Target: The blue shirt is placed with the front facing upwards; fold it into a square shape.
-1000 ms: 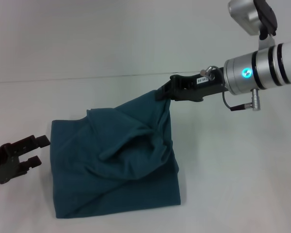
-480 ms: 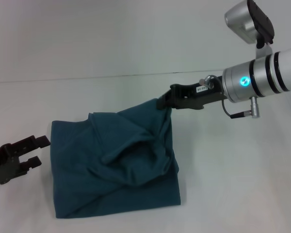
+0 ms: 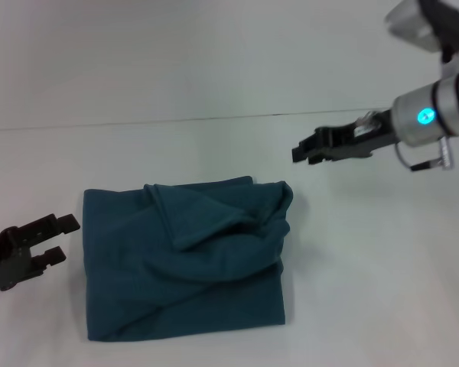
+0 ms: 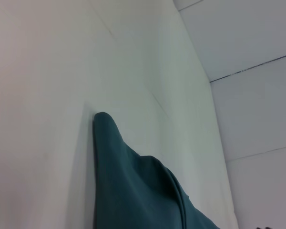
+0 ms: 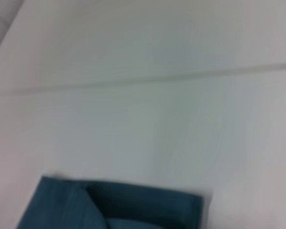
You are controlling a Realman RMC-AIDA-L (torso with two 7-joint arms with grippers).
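Head view: 1 dark teal-blue cotton shirt [image 3: 185,256] is lying folded into a rough square on the white desk [image 3: 367,290], toward the near edge and a bit left of centre. Its top layer is sitting rumpled, w/ loose diagonal folds bunching toward the far right corner of the bundle; near and left edges are lying straighter. No print or collar is showing.

2 arms are showing. The right arm's silver forearm w/ black bands and a glowing cyan light is reaching in from the right edge, roughly level and pointing left. Its black right gripper [image 3: 300,152] is hovering in the air off the far right corner of the shirt, apart from the cloth and holding nothing; fingers [image 3: 310,144] are looking parted only a little, released.

The black left gripper [image 3: 52,238] is sitting low at the left edge, just beside the shirt's left side w/o touching it. Its 2 fingers [image 3: 61,223] are standing spread, pointing right toward the cloth, w/ nothing between them.

Left wrist view: 1 corner of the teal shirt [image 4: 128,181] is lying on the white desk [image 4: 43,119], w/ a raised fold running along it; the arm's own fingers aren't showing.

Right wrist view: the shirt's [image 5: 114,207] folded edge is lying on the white desk [image 5: 157,124], blurred.
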